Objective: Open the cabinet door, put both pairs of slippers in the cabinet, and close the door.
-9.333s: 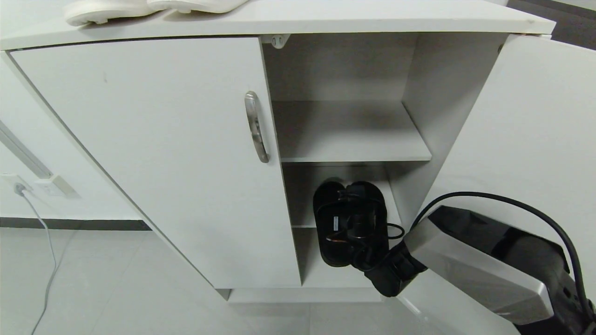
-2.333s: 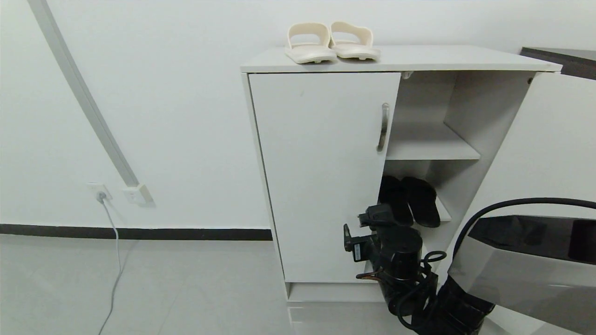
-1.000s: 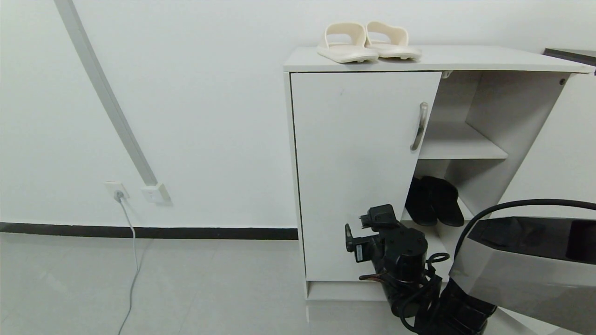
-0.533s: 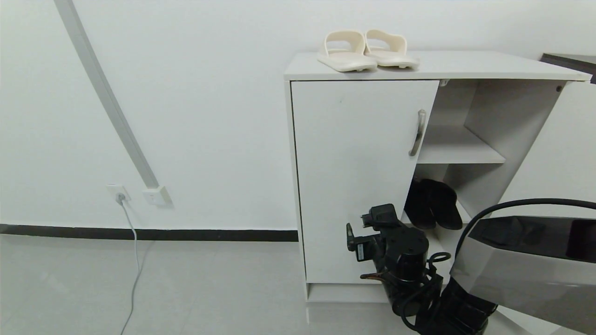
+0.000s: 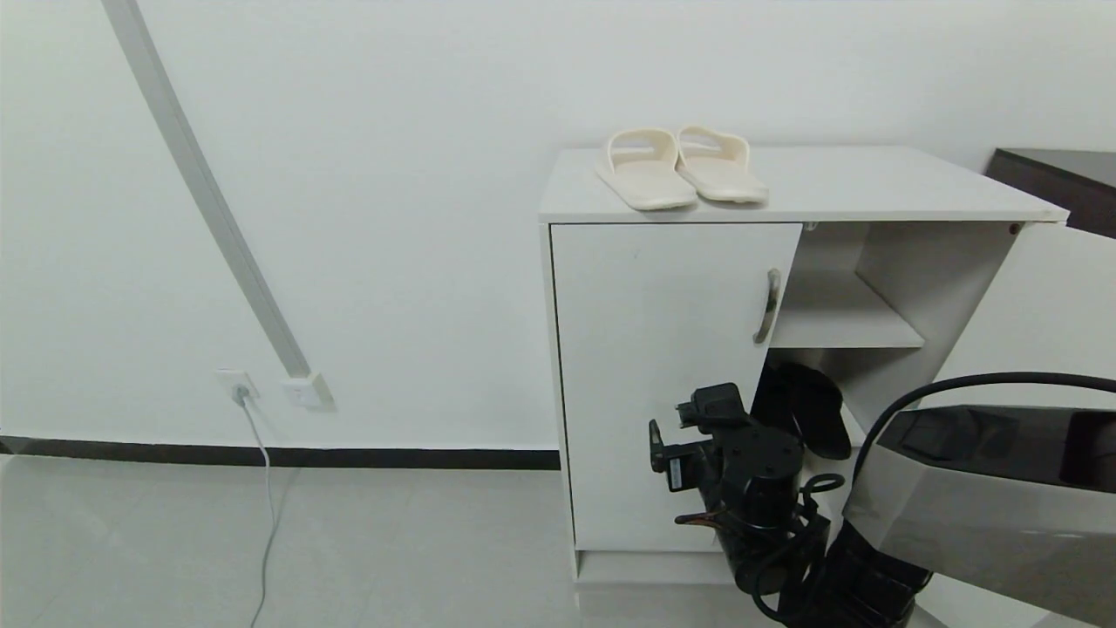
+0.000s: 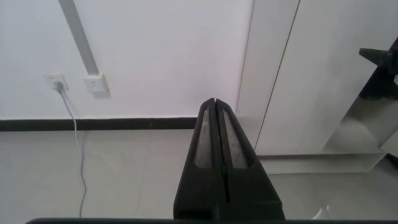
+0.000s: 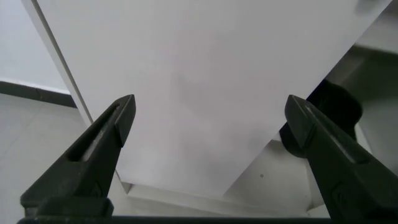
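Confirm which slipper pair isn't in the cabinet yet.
The cream pair, lying on the cabinet top. The black pair is already inside, under the shelf.

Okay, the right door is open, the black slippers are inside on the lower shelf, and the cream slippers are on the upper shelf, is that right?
Not quite: the cream slippers lie on top of the cabinet, not on the upper shelf, as the head view shows. The right door is open and the black slippers are inside, low down.
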{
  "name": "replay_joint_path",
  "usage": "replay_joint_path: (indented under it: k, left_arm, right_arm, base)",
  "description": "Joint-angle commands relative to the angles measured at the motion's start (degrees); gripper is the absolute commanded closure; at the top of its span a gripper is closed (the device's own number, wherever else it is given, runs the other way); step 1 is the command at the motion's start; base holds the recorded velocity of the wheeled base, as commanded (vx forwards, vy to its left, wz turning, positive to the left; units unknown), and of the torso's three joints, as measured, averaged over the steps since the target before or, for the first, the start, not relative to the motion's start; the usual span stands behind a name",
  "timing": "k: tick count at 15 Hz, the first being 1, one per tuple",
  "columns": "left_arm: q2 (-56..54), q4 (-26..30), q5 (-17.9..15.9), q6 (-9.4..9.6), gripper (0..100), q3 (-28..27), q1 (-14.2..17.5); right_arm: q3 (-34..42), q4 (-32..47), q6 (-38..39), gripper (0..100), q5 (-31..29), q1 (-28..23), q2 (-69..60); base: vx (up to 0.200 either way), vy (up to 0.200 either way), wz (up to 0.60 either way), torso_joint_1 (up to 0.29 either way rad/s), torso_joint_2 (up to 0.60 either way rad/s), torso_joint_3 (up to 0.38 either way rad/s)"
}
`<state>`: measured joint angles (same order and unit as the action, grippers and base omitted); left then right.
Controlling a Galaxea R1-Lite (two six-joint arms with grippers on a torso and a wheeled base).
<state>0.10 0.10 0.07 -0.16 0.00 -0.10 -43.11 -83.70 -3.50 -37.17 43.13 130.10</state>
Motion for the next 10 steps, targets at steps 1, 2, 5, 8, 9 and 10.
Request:
replay_joint_path:
  k: [1,2,5,8,9,10]
  left_arm:
    - [0.08,-0.01,0.01,-0.02,100,0.0,0.01]
    - [0.08,-0.01,0.01,-0.02,100,0.0,0.01]
    - [0.08,-0.01,0.01,-0.11,100,0.0,0.01]
    - [0.08,-0.01,0.01,-0.11,100,0.0,0.01]
    - [0.08,-0.01,0.01,-0.02,100,0.0,0.01]
    - [0.08,-0.01,0.01,-0.11,100,0.0,0.01]
  right_arm:
    - [0.04,-0.06,-0.02,0,-0.01,0.02,-0.11]
    - [0.04,0.03,-0.1,0,-0.01,0.02,-0.11]
    - [0.13,-0.06,-0.1,0,-0.01,0.02,-0.11]
    - [0.3,-0.06,-0.1,0,-0.1,0.02,-0.2]
    - [0.39,-0.06,-0.1,0,-0.1,0.02,-0.2]
    - [0.39,-0.06,-0.1,0,-0.1,0.2,-0.2]
  base:
    - [0.0,0.0,0.0,0.139,-0.47,-0.325]
    - [0.0,0.0,0.0,0.163,-0.46,-0.33]
    - [0.0,0.0,0.0,0.158,-0.48,-0.325]
    - [0.0,0.0,0.0,0.181,-0.5,-0.315]
    - [0.0,0.0,0.0,0.198,-0.51,-0.32]
    - [0.0,0.0,0.0,0.203,-0.51,-0.305]
